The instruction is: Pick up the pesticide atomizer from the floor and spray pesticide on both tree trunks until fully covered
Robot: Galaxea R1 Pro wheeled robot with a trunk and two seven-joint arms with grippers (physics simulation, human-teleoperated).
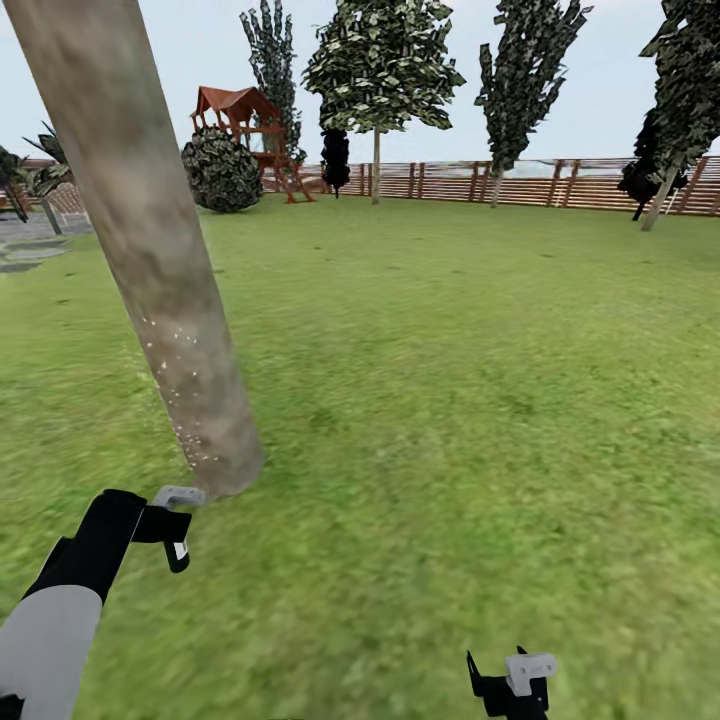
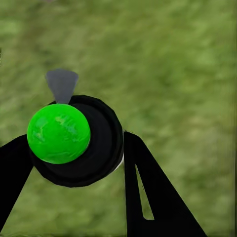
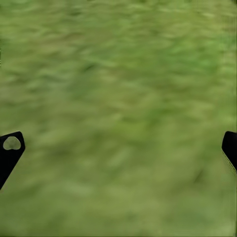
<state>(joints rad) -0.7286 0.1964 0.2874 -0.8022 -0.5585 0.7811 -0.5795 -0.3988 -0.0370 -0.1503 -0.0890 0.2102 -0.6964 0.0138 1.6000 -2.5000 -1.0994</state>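
While our left gripper (image 2: 74,163) pinches the pesticide atomizer (image 2: 74,140), the gripper's pale bracket just beside the foot of the tree trunk (image 1: 150,250), our right gripper (image 3: 118,148) hangs spread and empty over the lawn (image 1: 450,400). Whitish specks of pesticide (image 1: 175,385) dot only the lower trunk, so we judge much coverage remains. Beyond stands the fence (image 1: 520,182).
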